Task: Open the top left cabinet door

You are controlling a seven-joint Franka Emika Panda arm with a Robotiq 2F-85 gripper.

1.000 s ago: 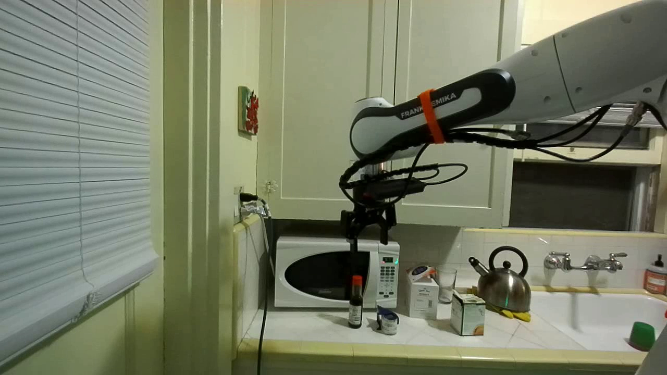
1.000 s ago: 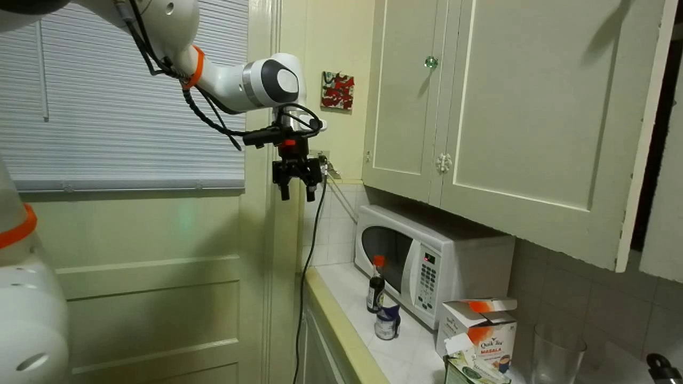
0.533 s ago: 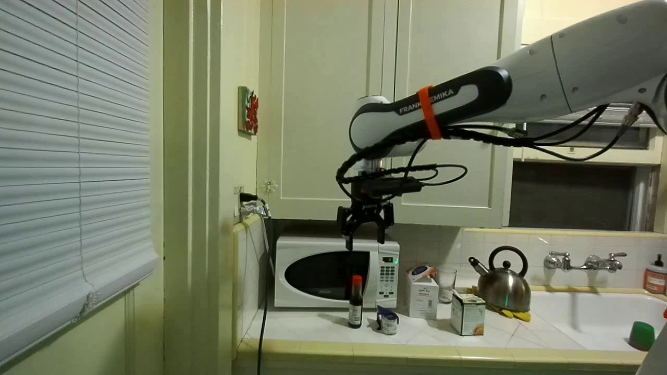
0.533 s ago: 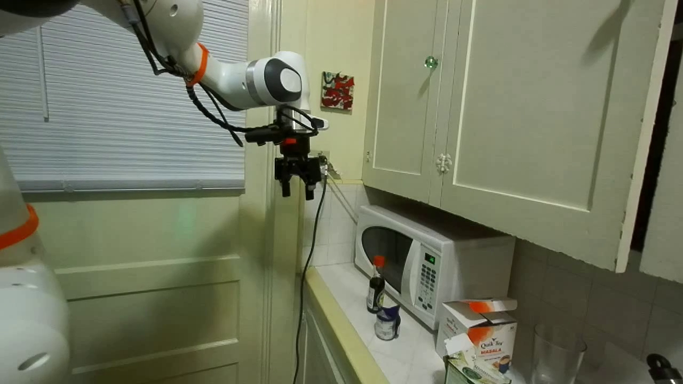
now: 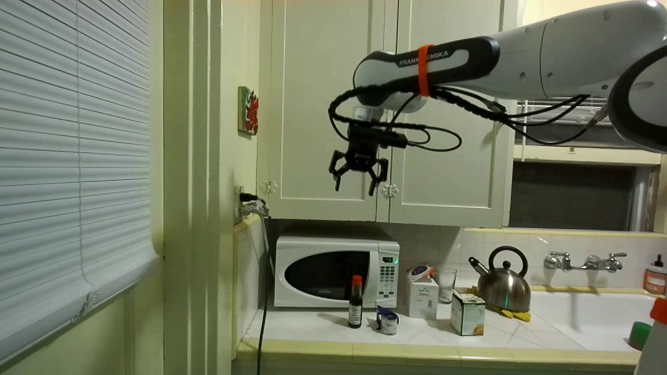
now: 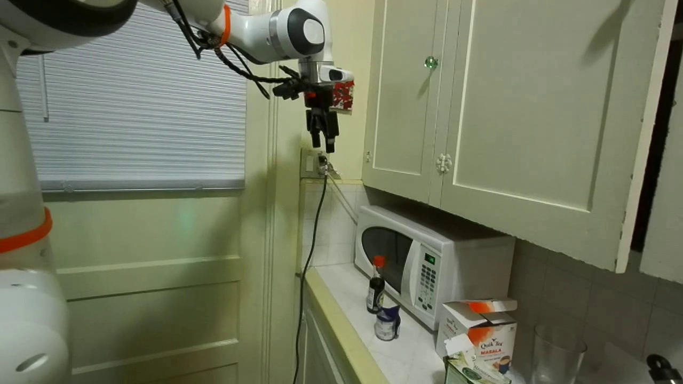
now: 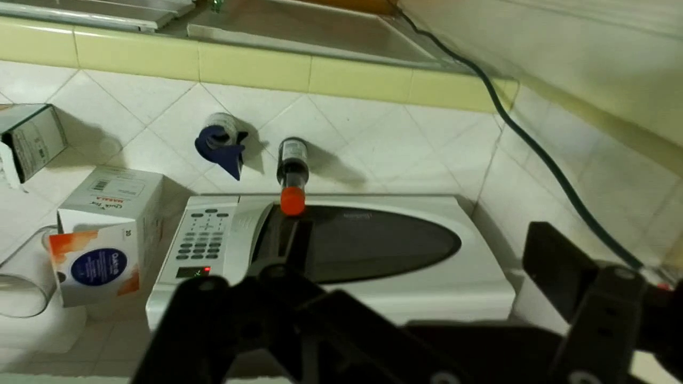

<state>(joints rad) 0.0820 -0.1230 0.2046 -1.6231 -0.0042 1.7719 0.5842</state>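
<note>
The top left cabinet door (image 5: 325,67) is a tall cream-white panel above the microwave and looks shut. It also shows in an exterior view (image 6: 404,117), with a small green glass knob (image 6: 431,62) on its right stile. A white ornate latch (image 6: 443,163) sits lower, at the seam with the matching right door (image 6: 539,106). My gripper (image 5: 355,188) is open and empty, pointing down, in front of the left door's lower part. In an exterior view the gripper (image 6: 323,146) hangs apart from the door. In the wrist view the open fingers (image 7: 419,250) show above the microwave; the door is out of view.
A white microwave (image 5: 323,302) stands on the counter under the cabinet. A red-capped bottle (image 5: 355,307), a small blue-topped container (image 5: 387,322), tea boxes (image 5: 423,297), a glass (image 5: 446,284) and a kettle (image 5: 504,289) stand nearby. A black cable (image 6: 315,234) hangs at the left wall.
My gripper has risen from microwave height to the door's lower part, and turned somewhat. In an exterior view it moved up and right, nearer the cabinet. The door has not moved.
</note>
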